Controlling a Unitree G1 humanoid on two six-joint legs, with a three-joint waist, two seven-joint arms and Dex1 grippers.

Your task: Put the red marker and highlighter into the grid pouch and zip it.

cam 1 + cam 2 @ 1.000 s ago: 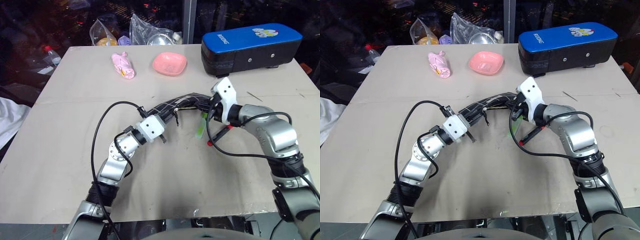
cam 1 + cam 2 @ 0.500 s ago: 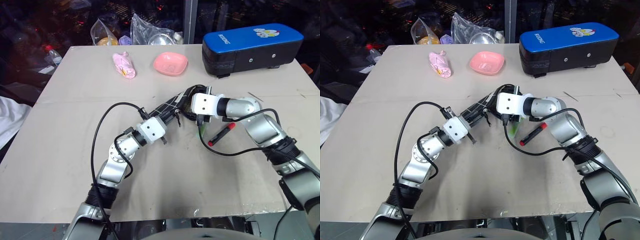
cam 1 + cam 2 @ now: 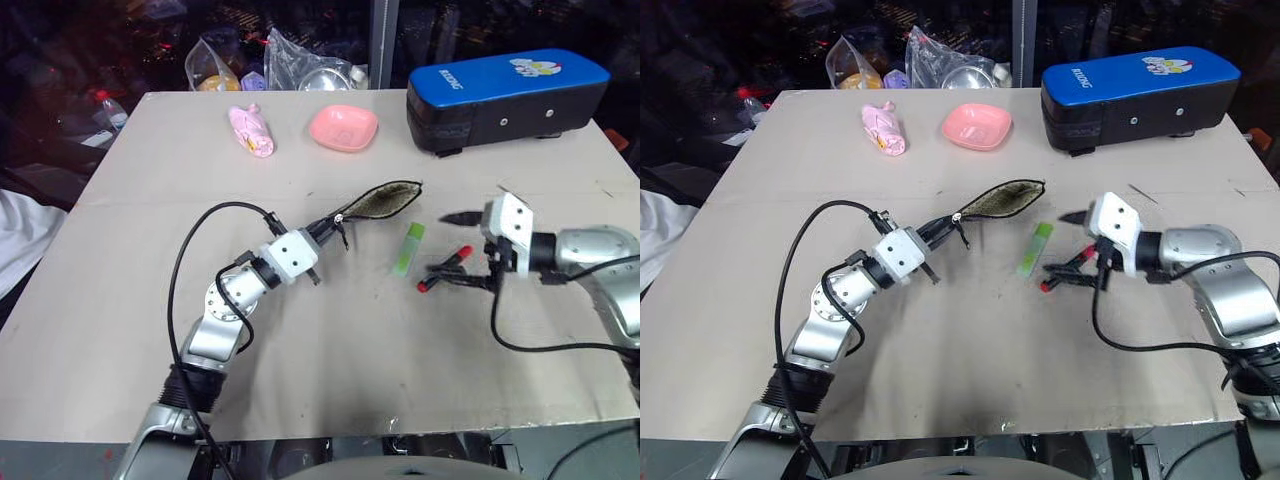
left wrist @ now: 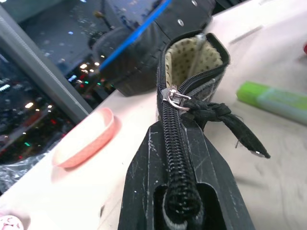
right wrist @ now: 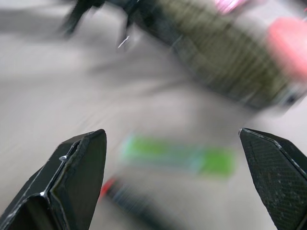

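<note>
Right pincer [image 3: 463, 248] backed off the grid pouch [image 3: 380, 200], now wide open, empty. Left pincer [image 3: 322, 235] clamps the pouch's zipper end. Red marker [image 3: 444, 267] and highlighter [image 3: 407, 248] lie on the table; I'd grab the marker mid-body.

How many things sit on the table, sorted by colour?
Pink: 2, the pink dish and the pink toy
Red: 1, the red marker
Green: 1, the highlighter
Black: 1, the grid pouch, one end clamped in the left tool
Blue-topped: 1, the case
Total: 6
</note>
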